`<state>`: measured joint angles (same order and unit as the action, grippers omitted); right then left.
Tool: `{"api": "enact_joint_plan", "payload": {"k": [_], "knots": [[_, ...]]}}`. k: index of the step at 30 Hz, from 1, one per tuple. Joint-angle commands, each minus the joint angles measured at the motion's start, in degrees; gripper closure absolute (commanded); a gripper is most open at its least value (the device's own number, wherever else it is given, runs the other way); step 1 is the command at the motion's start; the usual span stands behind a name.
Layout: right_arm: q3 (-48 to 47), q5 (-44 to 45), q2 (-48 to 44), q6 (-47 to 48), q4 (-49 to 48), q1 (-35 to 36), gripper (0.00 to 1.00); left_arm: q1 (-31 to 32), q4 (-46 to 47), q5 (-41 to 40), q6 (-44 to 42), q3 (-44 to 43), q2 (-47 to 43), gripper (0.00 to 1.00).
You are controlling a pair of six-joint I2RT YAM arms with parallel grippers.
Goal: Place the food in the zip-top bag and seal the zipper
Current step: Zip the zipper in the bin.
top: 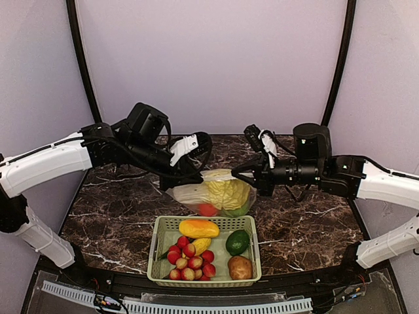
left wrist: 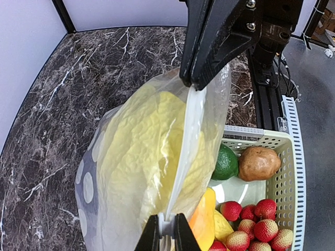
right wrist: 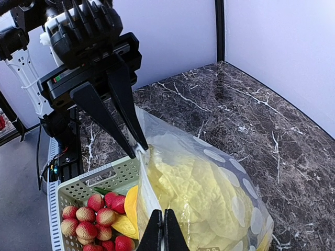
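Note:
The zip-top bag [top: 186,194] hangs stretched between both grippers above the marble table, just behind the basket. The pale yellow-green napa cabbage [top: 228,191] fills it, and a red bell pepper [top: 207,209] shows at its bottom. My left gripper [top: 185,180] is shut on the left end of the zipper [left wrist: 184,146], its fingertips [left wrist: 150,236] pinching the strip. My right gripper [top: 237,175] is shut on the other end of the zipper, which also shows in the right wrist view [right wrist: 142,183]. The cabbage [right wrist: 204,193] presses against the dotted wall. Other food is in the basket.
A pale green slotted basket [top: 159,226] stands at the near edge and holds a yellow-orange mango [top: 198,227], an avocado [top: 237,242], a brown potato [top: 239,267] and several red lychees [top: 190,261]. Flat walls ring the table.

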<state>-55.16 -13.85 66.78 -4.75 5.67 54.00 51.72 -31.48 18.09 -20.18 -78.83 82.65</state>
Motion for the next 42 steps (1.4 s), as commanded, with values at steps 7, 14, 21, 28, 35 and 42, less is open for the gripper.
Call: {"api": "enact_joint_plan", "payload": {"k": [7,14,21,28,35,42], "knots": [[0.3,3.3,-3.0,0.7,1.6,-1.3,1.00,-4.0,-9.6,-4.4,-1.3,2.2,-4.9,0.99],[-0.1,7.5,-2.7,0.2,1.8,-1.7,1.00,-5.5,-10.3,-4.9,-1.6,2.9,-6.2,0.99],[-0.2,11.5,-2.7,-0.8,1.8,-2.9,1.00,-6.7,-11.1,-5.2,-1.8,3.2,-7.0,0.99],[-0.1,13.7,-2.8,-2.1,1.9,-4.9,1.00,-7.6,-11.4,-5.3,-1.8,3.2,-7.0,0.99],[0.1,13.7,-2.9,-3.1,1.8,-7.3,1.00,-8.6,-11.8,-5.4,-2.0,3.1,-6.9,0.99],[0.7,12.8,-2.8,-3.9,1.6,-9.9,1.00,-9.4,-12.1,-5.3,-2.3,3.1,-6.9,0.99]]}}
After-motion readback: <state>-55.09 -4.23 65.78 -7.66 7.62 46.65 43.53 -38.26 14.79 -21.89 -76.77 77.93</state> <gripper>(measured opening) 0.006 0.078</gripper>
